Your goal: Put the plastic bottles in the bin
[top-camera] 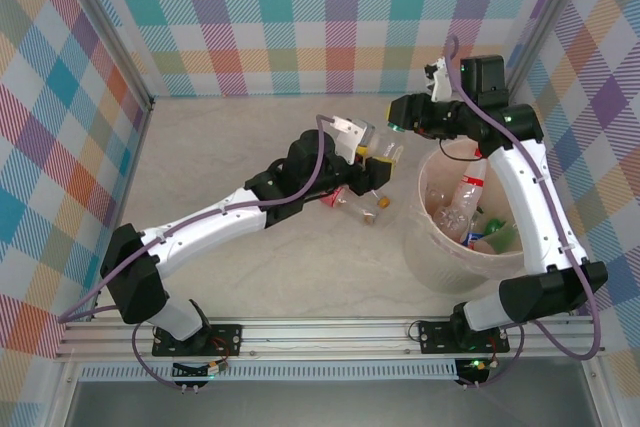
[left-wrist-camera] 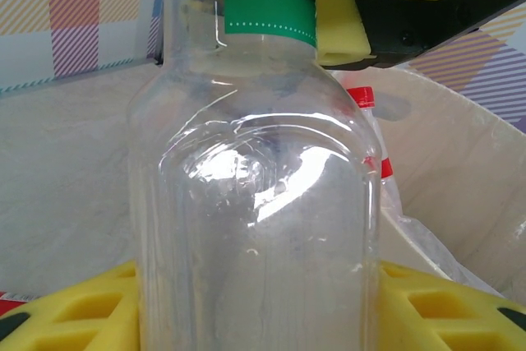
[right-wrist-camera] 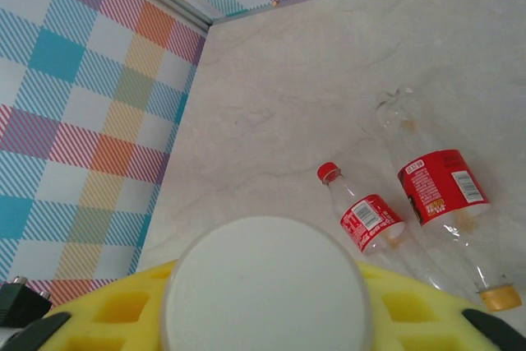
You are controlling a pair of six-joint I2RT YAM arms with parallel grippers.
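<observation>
Reaching in from the left, the left gripper (left-wrist-camera: 255, 310) has its yellow pads (left-wrist-camera: 74, 314) clamped on the lower body of a clear bottle (left-wrist-camera: 255, 203). The bottle stands upright between the jaws, and a green band (left-wrist-camera: 269, 14) rings its neck above them. Below these jaws, two loose bottles lie on their sides on the table (right-wrist-camera: 329, 80), near each other and not touching. One is a small red-cap bottle (right-wrist-camera: 362, 215) and the other a larger orange-cap bottle (right-wrist-camera: 444, 199); both carry red labels. Moving right, the right gripper (right-wrist-camera: 265, 318) comes at the same clear bottle from above. From the left wrist its yellow pad presses on the green band at the top, and the jaws look closed on that end. From the right wrist a round white disc (right-wrist-camera: 265, 285) sits snug between the pads; I cannot tell what part of the bottle it is. So the clear bottle hangs in the air with both grippers on it, one low and one high. Just to the right of both sets of jaws, and lower, stands the bin (top-camera: 430, 262), with the right arm arching over it. Several bottles already lie inside it, among them one with a red cap (top-camera: 478, 182) and something green (top-camera: 497, 228).
</observation>
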